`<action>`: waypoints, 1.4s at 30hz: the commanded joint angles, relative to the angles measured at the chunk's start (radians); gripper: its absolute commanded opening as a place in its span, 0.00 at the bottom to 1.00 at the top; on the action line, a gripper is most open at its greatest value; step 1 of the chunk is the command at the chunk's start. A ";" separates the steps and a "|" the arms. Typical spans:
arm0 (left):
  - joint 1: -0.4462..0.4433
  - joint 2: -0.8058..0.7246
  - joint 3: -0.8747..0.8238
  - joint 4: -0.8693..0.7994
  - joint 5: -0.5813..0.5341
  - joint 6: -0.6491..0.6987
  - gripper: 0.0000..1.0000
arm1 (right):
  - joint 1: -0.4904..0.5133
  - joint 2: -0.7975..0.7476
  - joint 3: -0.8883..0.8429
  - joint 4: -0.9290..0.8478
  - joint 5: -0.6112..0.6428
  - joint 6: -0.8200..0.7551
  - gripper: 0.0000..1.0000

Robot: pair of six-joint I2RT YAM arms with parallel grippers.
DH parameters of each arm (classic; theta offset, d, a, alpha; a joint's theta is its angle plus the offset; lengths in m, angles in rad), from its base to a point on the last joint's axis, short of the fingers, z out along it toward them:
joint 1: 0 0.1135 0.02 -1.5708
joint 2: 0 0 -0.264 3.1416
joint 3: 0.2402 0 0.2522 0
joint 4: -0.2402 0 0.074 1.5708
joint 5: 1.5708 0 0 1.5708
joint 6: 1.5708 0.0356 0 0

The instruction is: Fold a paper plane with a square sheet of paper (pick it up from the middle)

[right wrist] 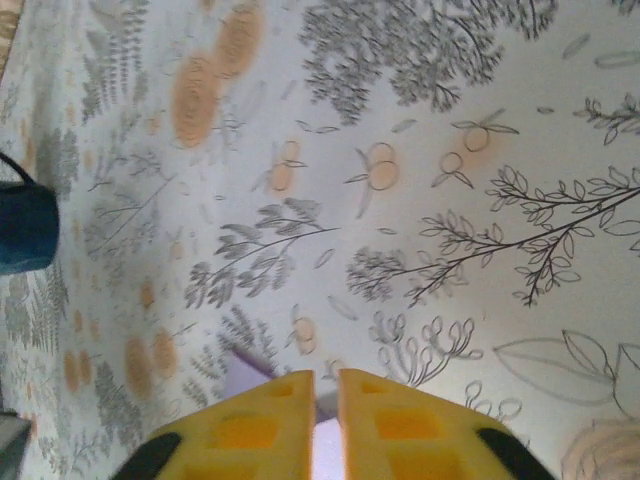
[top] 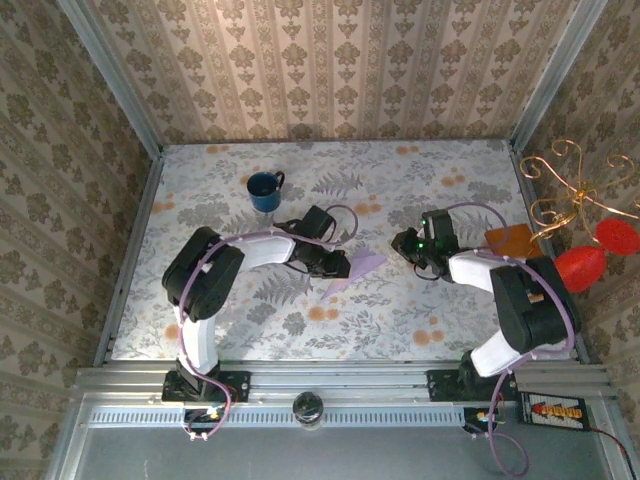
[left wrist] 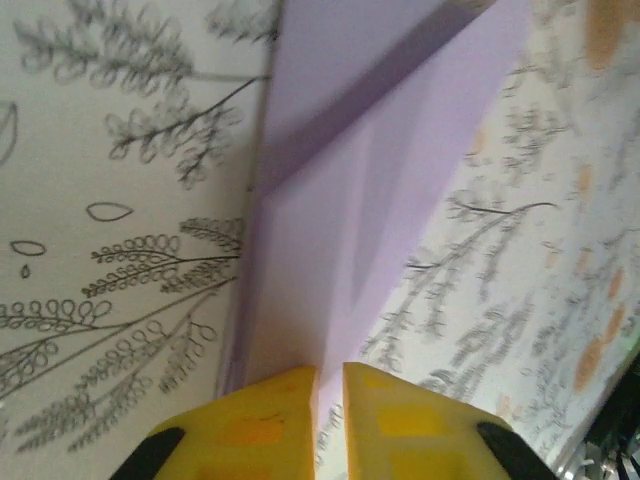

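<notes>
**1. Workpiece.** The paper plane (top: 362,266) lies near the middle of the desk (top: 420,320), between the 2 pincers. In the top view its long axis runs diagonally from near-left to far-right. The far-right end tapers toward the right pincer and a slim end reaches toward the near edge. Which end is the nose cannot be told. In the left wrist view the paper plane (left wrist: 380,200) stretches straight away from the fingers. A raised fold runs along it and casts a darker band, and the layers are flat and creased.

**2. Left pincer.** The left pincer (top: 340,265) sits at the plane's left part. In the left wrist view its yellow jaws (left wrist: 330,385) stand narrowly parted, with lilac paper running into the slit. Whether the pads touch the paper cannot be told.

**3. Right pincer.** The right pincer (top: 402,243) is just beside the plane's far-right tip. In the right wrist view its jaws (right wrist: 325,390) are also narrowly parted. A small piece of the lilac paper plane (right wrist: 245,375) shows beside and within the slit.

**4. Surroundings.** A blue mug (top: 265,190) stands upright on the far-left part of the desk, well apart from the plane. It also appears at the left edge of the right wrist view (right wrist: 20,225). An orange-brown flat rectangle (top: 510,240) lies at the right edge, behind the right arm.
</notes>
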 commanded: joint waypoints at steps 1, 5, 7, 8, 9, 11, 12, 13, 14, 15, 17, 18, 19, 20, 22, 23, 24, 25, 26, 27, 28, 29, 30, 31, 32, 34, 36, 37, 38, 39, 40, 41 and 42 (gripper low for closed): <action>0.038 -0.134 0.032 -0.029 -0.027 -0.030 0.22 | 0.016 -0.076 0.045 -0.192 0.052 -0.039 0.22; 0.119 -0.256 -0.052 -0.025 -0.062 -0.046 0.34 | 0.065 -0.131 0.067 -0.311 0.088 -0.031 0.36; 0.164 -0.311 -0.096 -0.032 -0.081 -0.045 0.40 | 0.103 -0.176 0.088 -0.375 0.121 -0.026 0.42; 0.190 -0.337 -0.123 -0.035 -0.090 -0.041 0.43 | 0.126 -0.183 0.105 -0.411 0.145 -0.024 0.45; 0.214 -0.358 -0.150 -0.038 -0.097 -0.035 0.46 | 0.160 -0.187 0.127 -0.456 0.176 -0.022 0.48; 0.257 -0.392 -0.193 -0.042 -0.109 -0.025 0.51 | 0.227 -0.175 0.172 -0.541 0.244 -0.010 0.57; 0.277 -0.408 -0.215 -0.040 -0.115 -0.018 0.54 | 0.264 -0.165 0.199 -0.578 0.275 -0.005 0.62; 0.281 -0.420 -0.232 -0.042 -0.122 -0.011 0.57 | 0.302 -0.153 0.217 -0.601 0.299 0.000 0.65; 0.322 -0.436 -0.252 -0.041 -0.133 -0.003 0.60 | 0.336 -0.144 0.234 -0.619 0.320 0.012 0.68; 0.337 -0.451 -0.270 -0.043 -0.144 0.007 0.64 | 0.371 -0.114 0.250 -0.633 0.333 0.027 0.70; 0.359 -0.481 -0.297 -0.058 -0.170 0.032 0.70 | 0.421 -0.078 0.279 -0.674 0.369 0.068 0.72; 0.366 -0.499 -0.310 -0.065 -0.193 0.040 0.73 | 0.444 -0.055 0.296 -0.696 0.387 0.090 0.73; 0.371 -0.513 -0.322 -0.066 -0.209 0.048 0.75 | 0.463 -0.036 0.310 -0.708 0.400 0.105 0.74; 0.379 -0.528 -0.337 -0.067 -0.220 0.056 0.77 | 0.483 -0.013 0.326 -0.722 0.416 0.126 0.74; 0.393 -0.550 -0.356 -0.068 -0.223 0.068 0.81 | 0.516 0.029 0.354 -0.725 0.438 0.149 0.77; 0.398 -0.557 -0.364 -0.067 -0.221 0.076 0.82 | 0.530 0.052 0.369 -0.718 0.439 0.152 0.78; 0.403 -0.561 -0.369 -0.071 -0.221 0.084 0.83 | 0.543 0.078 0.387 -0.714 0.436 0.156 0.78; 0.406 -0.564 -0.371 -0.076 -0.221 0.089 0.84 | 0.551 0.101 0.405 -0.717 0.435 0.161 0.78; 0.408 -0.567 -0.373 -0.078 -0.220 0.096 0.85 | 0.558 0.126 0.426 -0.727 0.437 0.166 0.78; 0.410 -0.570 -0.377 -0.078 -0.218 0.102 0.86 | 0.564 0.144 0.442 -0.735 0.445 0.172 0.78; 0.410 -0.572 -0.380 -0.077 -0.217 0.104 0.86 | 0.567 0.159 0.452 -0.739 0.452 0.179 0.78; 0.410 -0.573 -0.385 -0.073 -0.214 0.107 0.87 | 0.568 0.173 0.459 -0.742 0.460 0.189 0.78; 0.412 -0.573 -0.389 -0.070 -0.207 0.110 0.87 | 0.568 0.183 0.464 -0.744 0.466 0.198 0.77; 0.412 -0.573 -0.392 -0.068 -0.202 0.111 0.87 | 0.570 0.193 0.469 -0.747 0.473 0.207 0.77; 0.412 -0.574 -0.395 -0.066 -0.197 0.110 0.87 | 0.569 0.204 0.479 -0.773 0.480 0.218 0.76; 0.412 -0.578 -0.405 -0.064 -0.191 0.109 0.88 | 0.568 0.222 0.495 -0.800 0.486 0.232 0.74; 0.412 -0.587 -0.412 -0.059 -0.192 0.110 0.88 | 0.569 0.229 0.502 -0.824 0.494 0.250 0.70; 0.412 -0.589 -0.415 -0.059 -0.191 0.110 0.88 | 0.570 0.229 0.502 -0.831 0.499 0.258 0.68; 0.412 -0.592 -0.417 -0.057 -0.191 0.110 0.88 | 0.569 0.226 0.502 -0.843 0.509 0.269 0.66; 0.412 -0.594 -0.419 -0.056 -0.192 0.111 0.88 | 0.569 0.219 0.501 -0.849 0.520 0.277 0.64; 0.412 -0.595 -0.422 -0.054 -0.194 0.112 0.88 | 0.571 0.213 0.496 -0.853 0.528 0.281 0.62; 0.413 -0.594 -0.426 -0.050 -0.191 0.115 0.88 | 0.571 0.201 0.490 -0.855 0.538 0.286 0.61; 0.412 -0.595 -0.427 -0.048 -0.189 0.117 0.88 | 0.572 0.191 0.485 -0.860 0.548 0.294 0.59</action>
